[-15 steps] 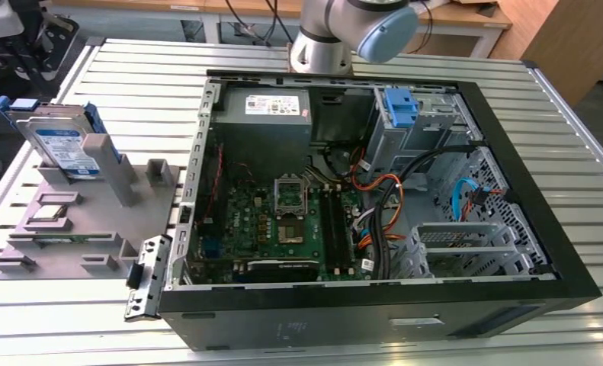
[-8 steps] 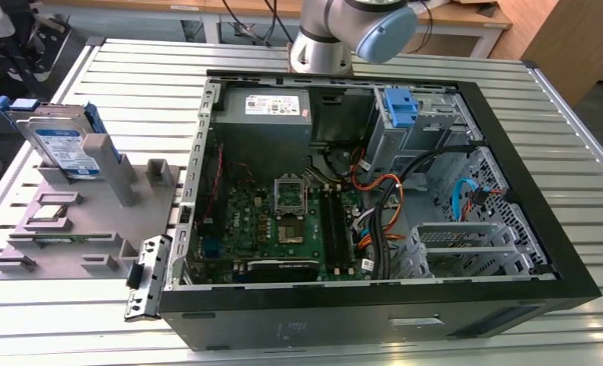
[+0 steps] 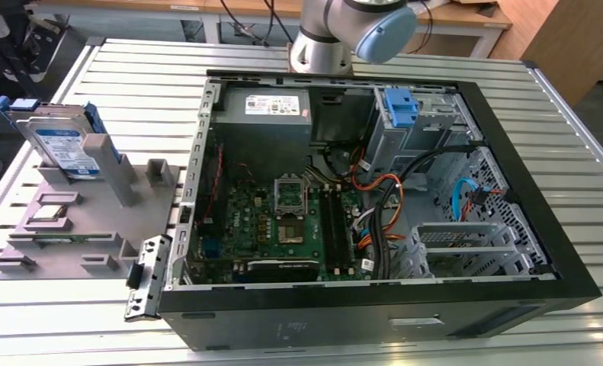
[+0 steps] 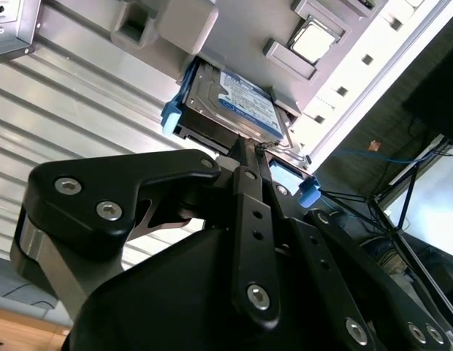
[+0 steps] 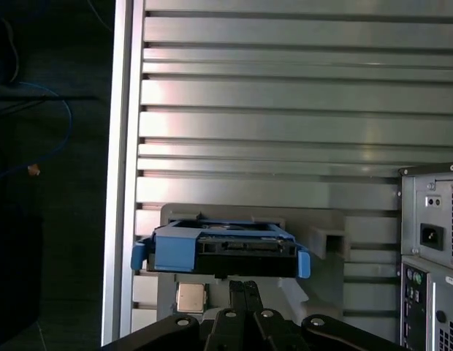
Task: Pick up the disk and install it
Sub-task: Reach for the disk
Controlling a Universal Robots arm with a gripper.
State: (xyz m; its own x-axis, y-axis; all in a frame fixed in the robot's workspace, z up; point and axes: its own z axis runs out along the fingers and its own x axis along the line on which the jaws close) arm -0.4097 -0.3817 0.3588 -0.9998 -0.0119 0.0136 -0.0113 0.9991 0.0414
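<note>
The disk (image 3: 62, 145) is a silver drive with a blue-and-white label in a blue bracket. It leans upright in a slot of the grey fixture block (image 3: 78, 229) on the exterior view's left. In both wrist views my gripper (image 4: 240, 146) (image 5: 245, 285) points at the disk (image 4: 237, 99) (image 5: 223, 248), its two black fingers pressed together with nothing between them. The fingertips stand short of the disk's edge, and I see no contact.
The open computer case (image 3: 383, 191) lies on the slatted table, with a grey power supply (image 3: 276, 107) and a bare blue bracket (image 3: 400, 107) inside. The arm's base (image 3: 322, 46) stands behind the case. A small chip (image 5: 190, 298) sits in the fixture block near the disk.
</note>
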